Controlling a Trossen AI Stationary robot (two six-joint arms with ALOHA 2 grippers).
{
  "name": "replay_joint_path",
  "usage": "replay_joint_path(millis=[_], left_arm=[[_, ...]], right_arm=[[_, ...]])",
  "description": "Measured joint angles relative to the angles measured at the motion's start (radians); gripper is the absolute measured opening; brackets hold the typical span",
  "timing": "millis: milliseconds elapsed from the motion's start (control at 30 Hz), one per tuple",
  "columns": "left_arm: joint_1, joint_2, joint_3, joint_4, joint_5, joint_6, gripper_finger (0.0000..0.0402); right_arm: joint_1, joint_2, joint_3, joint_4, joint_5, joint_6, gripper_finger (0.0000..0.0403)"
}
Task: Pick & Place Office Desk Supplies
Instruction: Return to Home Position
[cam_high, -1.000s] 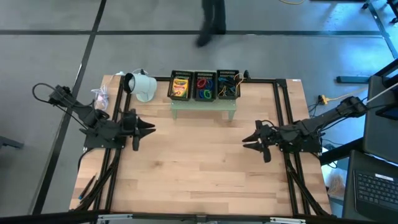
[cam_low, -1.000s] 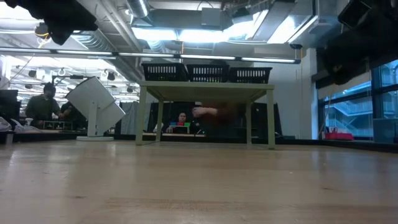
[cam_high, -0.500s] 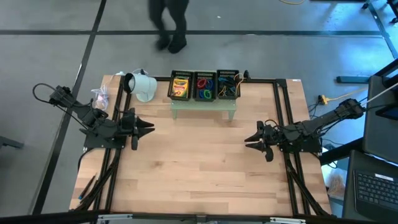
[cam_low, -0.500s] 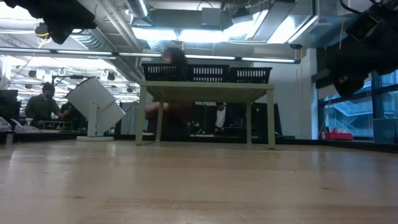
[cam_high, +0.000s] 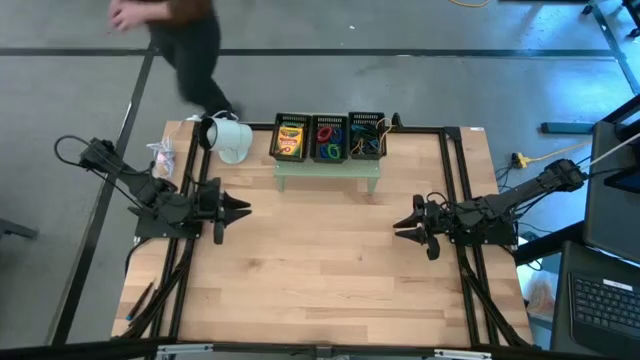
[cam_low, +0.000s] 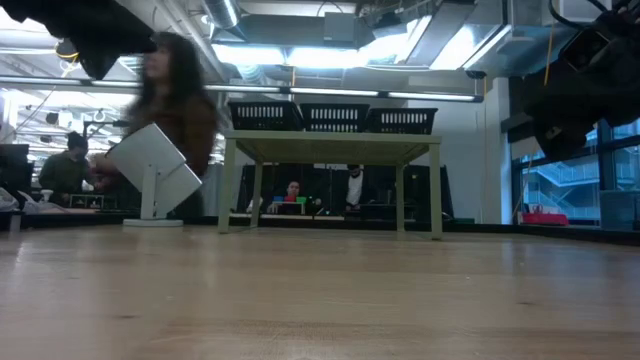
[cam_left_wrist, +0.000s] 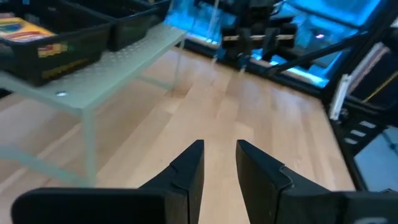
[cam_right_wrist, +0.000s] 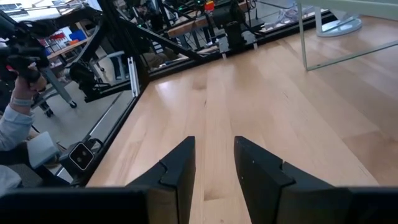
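Note:
Three black baskets stand in a row on the pale green stand (cam_high: 328, 172) at the table's far edge. The left basket holds a yellow-and-green crayon box (cam_high: 289, 138), the middle one coloured rubber-band loops (cam_high: 329, 138), and the right one (cam_high: 366, 137) small dark items and loops. My left gripper (cam_high: 243, 208) hovers near the table's left side, pointing right, open by a narrow gap (cam_left_wrist: 219, 155) with nothing in it. My right gripper (cam_high: 398, 228) hovers near the right side, pointing left, open (cam_right_wrist: 213, 152) and likewise holding nothing.
A white rounded lamp-like object (cam_high: 228, 138) stands left of the stand. A crumpled clear bag (cam_high: 160, 155) lies at the far left corner. A person (cam_high: 180, 40) walks on the floor beyond the far edge. Bare wooden tabletop (cam_high: 320, 260) lies between the two grippers.
My right gripper has sunk a little and still points left across the table; its gap is unchanged. A person beyond the far edge has walked from the right toward the left.

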Motion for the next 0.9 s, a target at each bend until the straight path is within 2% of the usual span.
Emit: replay_joint_path(millis=[300,433,733,900], left_arm=[[0.001,-0.072,-0.249,0.448,0.101,0.15,0.0086],[0.002,-0.106,-0.315,0.581,0.142,0.225,0.0086],[0.002,-0.159,-0.335,0.586,0.146,0.265,0.0086],[0.002,-0.154,-0.335,0.526,0.116,0.201,0.0086]], right_arm=[[0.0,0.0,0.0,-0.001,0.0,0.0,0.0115],[0.0,0.0,0.0,-0.001,0.0,0.0,0.0115],[0.0,0.0,0.0,-0.001,0.0,0.001,0.0115],[0.0,0.0,0.0,-0.001,0.0,0.001,0.0115]])
